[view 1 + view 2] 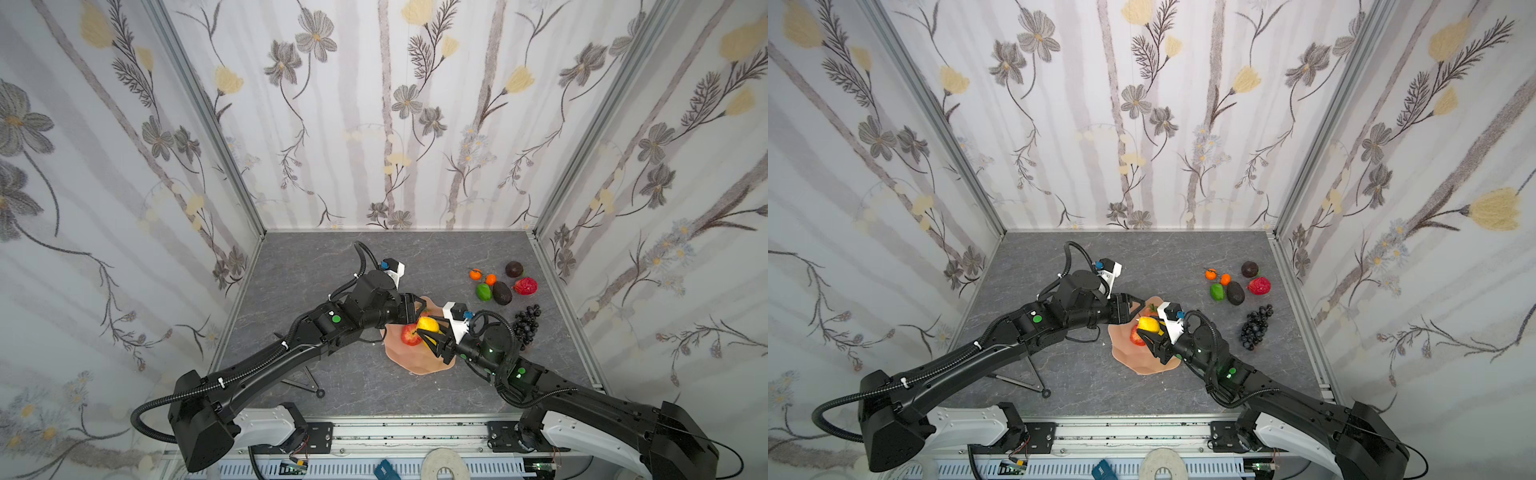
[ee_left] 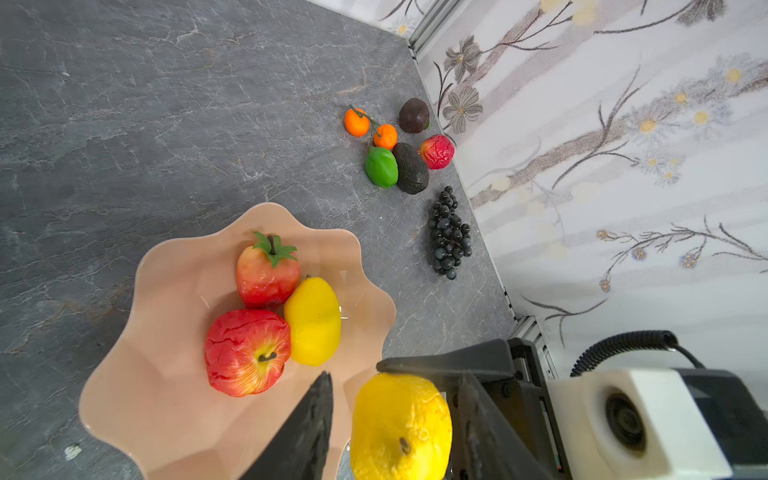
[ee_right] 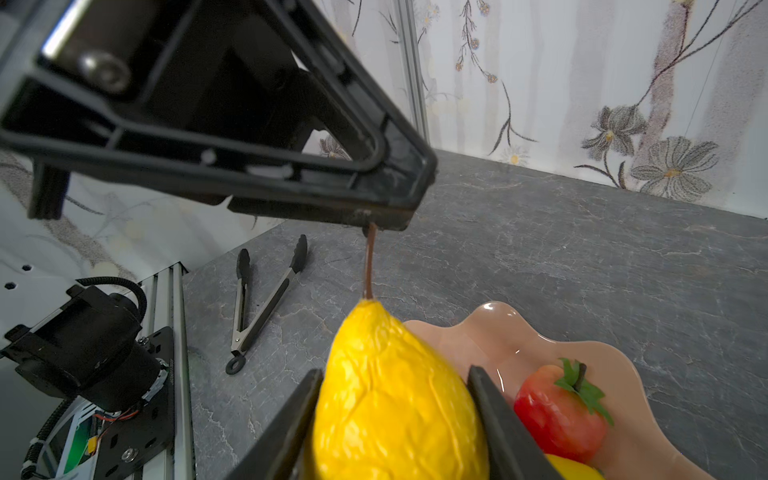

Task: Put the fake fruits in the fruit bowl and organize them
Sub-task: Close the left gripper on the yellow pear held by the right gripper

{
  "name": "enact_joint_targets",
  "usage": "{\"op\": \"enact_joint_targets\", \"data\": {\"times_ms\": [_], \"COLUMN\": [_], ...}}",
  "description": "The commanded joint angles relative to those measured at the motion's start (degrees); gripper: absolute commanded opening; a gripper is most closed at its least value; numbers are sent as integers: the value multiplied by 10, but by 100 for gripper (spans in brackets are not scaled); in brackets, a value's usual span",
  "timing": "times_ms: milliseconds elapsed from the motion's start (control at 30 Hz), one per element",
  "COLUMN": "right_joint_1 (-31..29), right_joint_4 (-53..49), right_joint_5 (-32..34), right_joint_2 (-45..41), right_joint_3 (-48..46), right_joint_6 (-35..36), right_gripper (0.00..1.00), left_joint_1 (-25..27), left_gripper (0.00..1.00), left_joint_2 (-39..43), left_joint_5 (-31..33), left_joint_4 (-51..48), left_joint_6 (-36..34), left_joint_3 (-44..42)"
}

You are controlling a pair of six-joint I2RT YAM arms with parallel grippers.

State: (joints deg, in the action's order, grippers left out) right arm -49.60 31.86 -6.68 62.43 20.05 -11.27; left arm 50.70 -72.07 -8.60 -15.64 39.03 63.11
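Right jaws astride the yellow pear (image 3: 395, 415).

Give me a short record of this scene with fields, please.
bowl: holds red apple, lemon, leafy-topped red fruit
right gripper: shut on pear, over bowl
left gripper: jaws apart at pear stem
on table: two oranges, lime, two avocados, wrinkled red fruit, grapes, tongs

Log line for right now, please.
right gripper: shut on pear, over bowl | left gripper: at pear stem, grip unclear | bowl: apple, lemon, green-capped red fruit
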Motion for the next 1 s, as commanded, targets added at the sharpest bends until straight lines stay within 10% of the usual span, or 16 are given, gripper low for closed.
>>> {"op": "enact_joint_targets", "data": {"times_ms": [0,833,967], "right_joint_1": [-4,-6,-6], "right_joint_4": [30,25,21], "right_joint_5": [10,40,46], "right_joint_2": [5,20,17], "right_joint_3": [6,16,14], "right_joint_6": [14,10,4], "right_gripper": [43,43,57], "left_joint_1": [2,5,7], "left_gripper": [43,4,1], "left_joint_2": [-14,-26,-29], "left_joint_5": [2,-4,0], "left_joint_4": [10,-6,-8], "left_joint_6": [4,4,0], "left_joint_3": [7,15,18]}}
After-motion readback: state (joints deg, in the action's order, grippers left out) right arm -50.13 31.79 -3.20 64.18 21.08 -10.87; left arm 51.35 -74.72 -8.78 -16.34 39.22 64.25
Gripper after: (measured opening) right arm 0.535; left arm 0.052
